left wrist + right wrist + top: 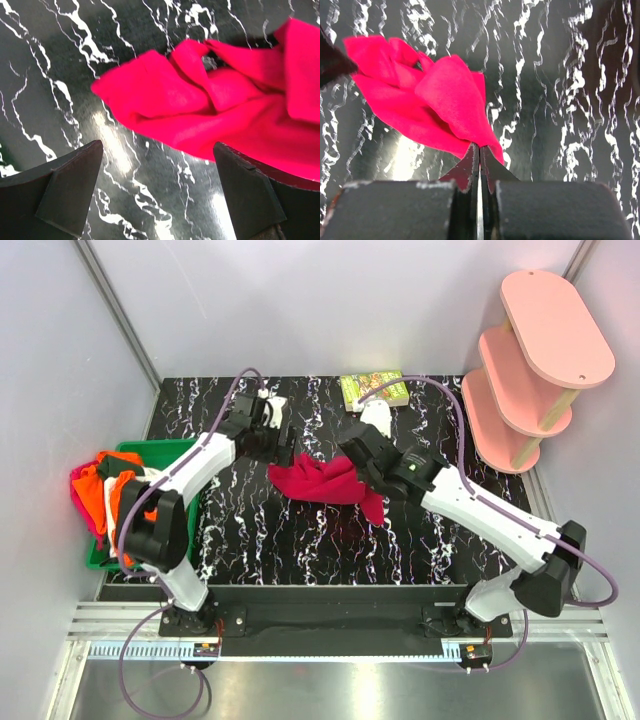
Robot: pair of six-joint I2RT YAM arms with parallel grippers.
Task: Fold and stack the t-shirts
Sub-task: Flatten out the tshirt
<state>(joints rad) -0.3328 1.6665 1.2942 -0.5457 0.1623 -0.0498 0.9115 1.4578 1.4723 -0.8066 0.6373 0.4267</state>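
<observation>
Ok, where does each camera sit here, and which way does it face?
Top external: fixed above and behind the arms, facing down at the table; both arms show whole, left gripper and right gripper at the red shirt.
Left wrist: on the left arm, facing down at the table; its open fingers frame the shirt's edge.
Right wrist: on the right arm, facing down at the table; its shut fingers pinch the shirt.
Shared: all three show the shirt and the table.

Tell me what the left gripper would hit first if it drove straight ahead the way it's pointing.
Most likely the near edge of the red t-shirt, lying just ahead of the open left gripper; if its line runs steeper, the black marbled table first. Depth is unclear.
</observation>
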